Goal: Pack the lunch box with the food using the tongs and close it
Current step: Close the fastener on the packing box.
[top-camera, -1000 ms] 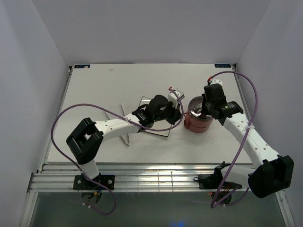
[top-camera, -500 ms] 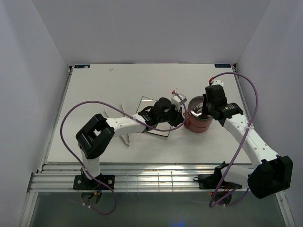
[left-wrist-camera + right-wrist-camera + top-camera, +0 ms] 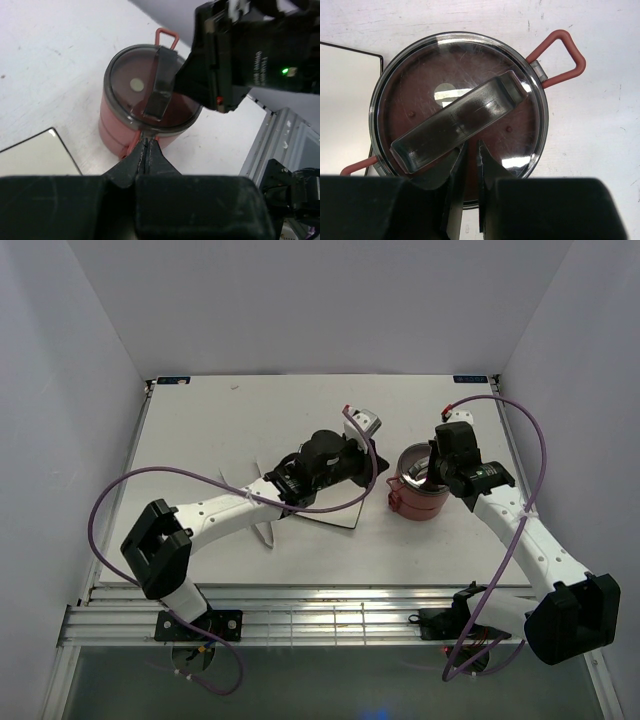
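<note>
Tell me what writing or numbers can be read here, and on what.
None can be read.
White print on the right arm: too blurred.
Blue stickers at the table's far corners: too small.
Lunch box: no text.

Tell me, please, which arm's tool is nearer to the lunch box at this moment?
Right, by the look of it. The right tool hangs directly above the lunch box, close over its top; the left tool sits off to its side, aimed at it.
</note>
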Controlling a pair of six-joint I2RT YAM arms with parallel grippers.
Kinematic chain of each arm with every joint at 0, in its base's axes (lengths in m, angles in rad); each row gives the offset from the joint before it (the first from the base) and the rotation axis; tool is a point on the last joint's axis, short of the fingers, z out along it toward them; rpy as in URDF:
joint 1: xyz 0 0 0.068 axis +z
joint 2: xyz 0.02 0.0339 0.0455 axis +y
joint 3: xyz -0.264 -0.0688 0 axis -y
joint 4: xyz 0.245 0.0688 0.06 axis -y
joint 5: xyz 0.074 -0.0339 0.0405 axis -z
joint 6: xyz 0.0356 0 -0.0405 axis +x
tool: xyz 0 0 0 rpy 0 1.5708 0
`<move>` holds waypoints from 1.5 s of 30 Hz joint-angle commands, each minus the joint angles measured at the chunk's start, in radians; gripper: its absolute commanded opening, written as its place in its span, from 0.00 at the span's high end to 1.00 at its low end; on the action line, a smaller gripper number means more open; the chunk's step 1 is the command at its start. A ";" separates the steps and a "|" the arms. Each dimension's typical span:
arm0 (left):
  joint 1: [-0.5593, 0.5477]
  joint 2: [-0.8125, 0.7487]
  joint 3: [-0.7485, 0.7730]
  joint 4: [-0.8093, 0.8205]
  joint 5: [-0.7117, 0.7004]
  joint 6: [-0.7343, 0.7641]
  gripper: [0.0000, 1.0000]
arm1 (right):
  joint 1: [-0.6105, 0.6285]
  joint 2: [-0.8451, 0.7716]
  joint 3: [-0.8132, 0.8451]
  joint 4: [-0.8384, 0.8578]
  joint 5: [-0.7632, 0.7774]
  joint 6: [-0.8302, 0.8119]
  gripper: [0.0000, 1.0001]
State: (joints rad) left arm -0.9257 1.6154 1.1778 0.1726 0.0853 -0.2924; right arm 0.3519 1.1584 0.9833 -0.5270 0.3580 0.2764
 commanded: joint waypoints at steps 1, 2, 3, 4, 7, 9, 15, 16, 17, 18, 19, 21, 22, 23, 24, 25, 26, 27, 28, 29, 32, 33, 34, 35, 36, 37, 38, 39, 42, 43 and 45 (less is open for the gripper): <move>-0.002 0.018 0.055 0.008 0.102 0.019 0.97 | -0.005 0.015 -0.038 -0.031 -0.036 -0.016 0.82; -0.002 0.032 0.057 0.013 0.114 0.018 0.98 | -0.005 0.018 -0.041 -0.030 -0.037 -0.017 0.82; -0.002 0.059 0.051 0.025 0.128 0.015 0.98 | -0.005 0.021 -0.041 -0.030 -0.039 -0.016 0.82; -0.002 0.073 0.048 0.033 0.133 0.013 0.98 | -0.005 0.021 -0.043 -0.030 -0.042 -0.017 0.83; -0.002 0.138 0.042 0.054 0.146 0.009 0.99 | -0.005 0.015 -0.044 -0.030 -0.048 -0.020 0.82; -0.002 0.185 0.048 0.056 0.148 0.009 1.00 | -0.007 0.014 -0.044 -0.031 -0.047 -0.020 0.82; -0.002 0.236 0.054 0.071 0.163 -0.008 1.00 | -0.007 0.004 -0.046 -0.030 -0.051 -0.022 0.82; -0.002 0.242 0.057 0.073 0.163 -0.008 1.00 | -0.007 0.000 -0.049 -0.030 -0.051 -0.022 0.83; -0.002 0.245 0.059 0.074 0.163 -0.008 1.00 | -0.007 -0.002 -0.048 -0.031 -0.053 -0.022 0.82; -0.002 0.248 0.060 0.074 0.160 -0.010 1.00 | -0.007 -0.002 -0.049 -0.028 -0.051 -0.022 0.82; -0.002 0.258 0.063 0.076 0.159 -0.010 1.00 | -0.007 -0.002 -0.051 -0.030 -0.051 -0.022 0.82; -0.002 0.267 0.071 0.080 0.156 -0.010 1.00 | -0.007 -0.002 -0.054 -0.024 -0.054 -0.022 0.82; -0.002 0.270 0.072 0.084 0.157 -0.011 1.00 | -0.007 0.000 -0.057 -0.024 -0.057 -0.023 0.82; -0.002 0.279 0.078 0.088 0.154 -0.013 1.00 | -0.007 0.001 -0.057 -0.022 -0.059 -0.023 0.82; -0.002 0.285 0.085 0.088 0.154 -0.011 1.00 | -0.007 0.000 -0.060 -0.019 -0.062 -0.025 0.82; -0.002 0.291 0.091 0.088 0.153 -0.011 1.00 | -0.007 0.001 -0.064 -0.016 -0.065 -0.025 0.82; -0.002 0.305 0.098 0.088 0.151 -0.011 1.00 | -0.007 0.001 -0.069 -0.015 -0.070 -0.025 0.82; -0.002 0.313 0.112 0.088 0.146 -0.010 1.00 | -0.007 0.001 -0.071 -0.011 -0.073 -0.025 0.82; -0.002 0.320 0.120 0.088 0.140 -0.008 1.00 | -0.007 0.001 -0.072 -0.011 -0.074 -0.025 0.82; -0.002 0.328 0.126 0.088 0.134 -0.008 1.00 | -0.007 0.001 -0.074 -0.010 -0.077 -0.026 0.82; -0.002 0.359 0.155 0.088 0.131 -0.013 1.00 | -0.007 0.001 -0.081 -0.008 -0.080 -0.028 0.83; -0.002 0.376 0.163 0.088 0.136 -0.016 1.00 | -0.007 0.000 -0.084 -0.008 -0.080 -0.029 0.83; -0.002 0.380 0.175 0.088 0.143 -0.019 1.00 | -0.007 -0.002 -0.086 -0.007 -0.082 -0.031 0.83; -0.002 0.386 0.180 0.088 0.143 -0.024 1.00 | -0.007 -0.002 -0.087 -0.007 -0.083 -0.031 0.83; -0.002 0.390 0.183 0.088 0.143 -0.025 1.00 | -0.007 0.000 -0.087 -0.007 -0.085 -0.032 0.83; -0.002 0.393 0.189 0.090 0.142 -0.025 1.00 | -0.007 0.000 -0.087 -0.007 -0.086 -0.032 0.83; -0.002 0.394 0.190 0.088 0.139 -0.025 1.00 | -0.005 0.001 -0.087 -0.007 -0.088 -0.034 0.83; -0.002 0.394 0.192 0.088 0.136 -0.024 1.00 | -0.007 0.001 -0.089 -0.007 -0.088 -0.037 0.83; -0.002 0.387 0.187 0.088 0.128 -0.022 1.00 | -0.007 -0.002 -0.095 -0.007 -0.085 -0.040 0.83; -0.002 0.382 0.183 0.087 0.123 -0.022 1.00 | -0.008 -0.002 -0.095 -0.007 -0.083 -0.040 0.83; -0.002 0.361 0.166 0.071 0.094 -0.025 1.00 | -0.008 -0.006 -0.094 -0.007 -0.082 -0.040 0.83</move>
State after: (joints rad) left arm -0.9253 2.0220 1.3270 0.2241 0.2138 -0.3126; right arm 0.3420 1.1355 0.9340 -0.4423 0.3187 0.2485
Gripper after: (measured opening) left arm 0.048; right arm 0.169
